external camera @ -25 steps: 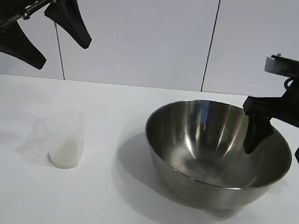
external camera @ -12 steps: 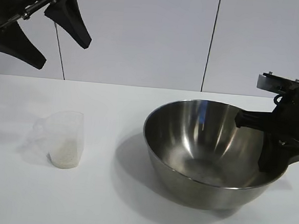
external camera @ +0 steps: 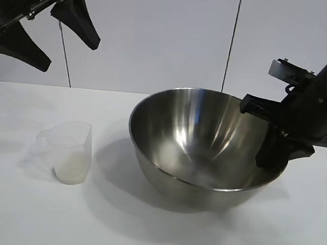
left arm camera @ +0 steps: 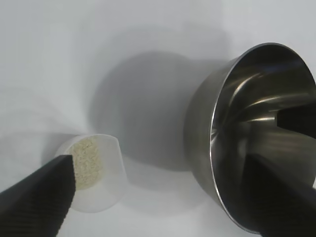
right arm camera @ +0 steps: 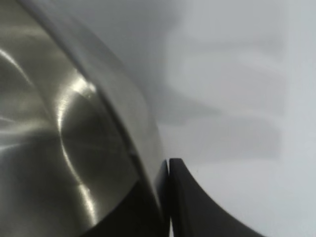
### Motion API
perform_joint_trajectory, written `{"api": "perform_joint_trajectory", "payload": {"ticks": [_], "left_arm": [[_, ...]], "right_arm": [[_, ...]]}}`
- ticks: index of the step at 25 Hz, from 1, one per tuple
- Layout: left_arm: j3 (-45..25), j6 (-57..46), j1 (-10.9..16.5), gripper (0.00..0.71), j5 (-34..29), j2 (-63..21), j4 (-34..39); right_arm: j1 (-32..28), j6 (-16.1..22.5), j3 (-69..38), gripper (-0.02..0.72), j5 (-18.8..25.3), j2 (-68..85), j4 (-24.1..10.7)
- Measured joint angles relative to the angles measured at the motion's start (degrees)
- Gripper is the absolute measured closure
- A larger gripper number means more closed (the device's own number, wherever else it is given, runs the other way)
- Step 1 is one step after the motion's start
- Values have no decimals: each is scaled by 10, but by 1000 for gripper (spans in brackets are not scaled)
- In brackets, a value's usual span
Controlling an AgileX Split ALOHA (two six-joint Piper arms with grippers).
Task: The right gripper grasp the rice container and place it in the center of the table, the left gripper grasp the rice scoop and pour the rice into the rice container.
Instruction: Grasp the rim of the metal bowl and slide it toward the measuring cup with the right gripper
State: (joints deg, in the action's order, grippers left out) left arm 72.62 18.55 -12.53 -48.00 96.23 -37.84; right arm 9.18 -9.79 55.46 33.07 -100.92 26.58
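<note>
The rice container (external camera: 201, 142), a large shiny steel bowl, is held just off the white table (external camera: 145, 228), right of centre. My right gripper (external camera: 270, 158) is shut on its right rim, one finger inside and one outside; the right wrist view shows the bowl wall (right arm camera: 74, 148) pinched at the gripper (right arm camera: 165, 197). The rice scoop (external camera: 69, 152), a translucent cup, stands at the left with rice (external camera: 70, 171) in its bottom. My left gripper (external camera: 69, 60) is open and empty, high above the scoop. The left wrist view shows the scoop (left arm camera: 98, 192), rice (left arm camera: 88, 160) and bowl (left arm camera: 237, 143).
A white panelled wall (external camera: 158, 38) stands behind the table. Bare tabletop lies between the scoop and the bowl and along the front edge.
My right gripper closed on the bowl's right rim, then lifted the bowl and moved it left toward the table's centre. The left gripper and the scoop have not moved.
</note>
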Motion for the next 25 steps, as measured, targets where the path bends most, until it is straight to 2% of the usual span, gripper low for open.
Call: {"api": "perform_joint_trajectory", "payload": {"ticks": [7, 16, 18, 21, 22, 25], "left_arm": [[0, 0, 0, 52, 0, 0, 0], [0, 7, 0, 52, -2, 0, 0], [0, 27, 0, 52, -2, 0, 0], [6, 49, 0, 52, -10, 0, 0], [9, 57, 0, 52, -11, 0, 0], [14, 89, 0, 52, 18, -9, 0]], "right_arm": [[39, 23, 47, 692, -5, -62, -6], [57, 66, 126, 674, 33, -111, -36], [58, 69, 139, 569, 51, -111, -36], [58, 70, 166, 262, 81, -111, -36], [58, 70, 176, 185, 93, -111, -36], [58, 70, 211, 102, 125, -104, -44]]}}
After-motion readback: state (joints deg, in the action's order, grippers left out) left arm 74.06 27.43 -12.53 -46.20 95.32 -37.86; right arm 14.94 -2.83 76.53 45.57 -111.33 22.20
